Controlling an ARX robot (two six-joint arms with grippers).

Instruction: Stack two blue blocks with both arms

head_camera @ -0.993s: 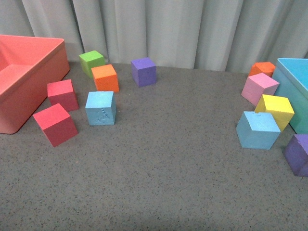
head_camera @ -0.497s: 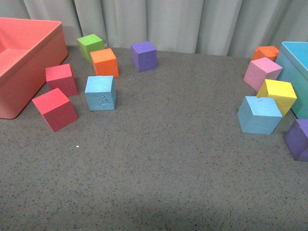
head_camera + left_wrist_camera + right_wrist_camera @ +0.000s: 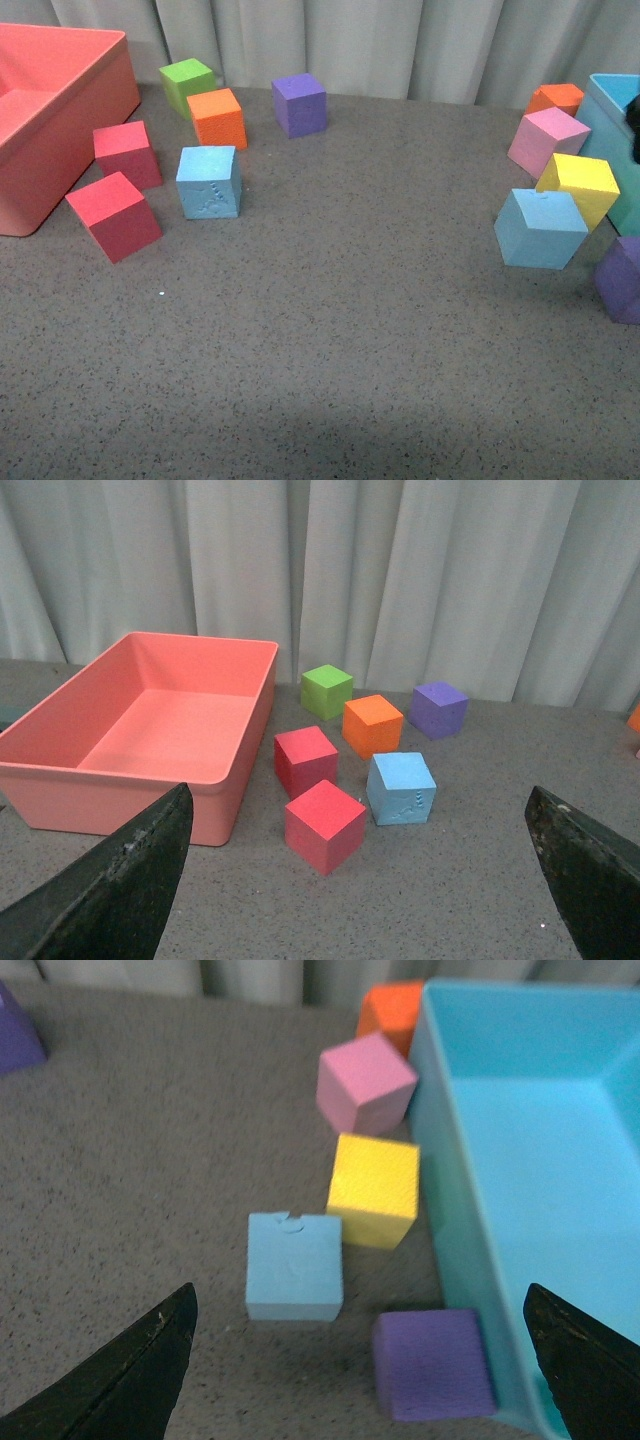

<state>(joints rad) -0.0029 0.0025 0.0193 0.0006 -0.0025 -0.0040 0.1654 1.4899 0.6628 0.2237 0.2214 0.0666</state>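
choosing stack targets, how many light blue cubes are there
2. The embossed blue block is left, beside the red cubes; the plain blue block is right, in front of the yellow cube. None appears hidden.
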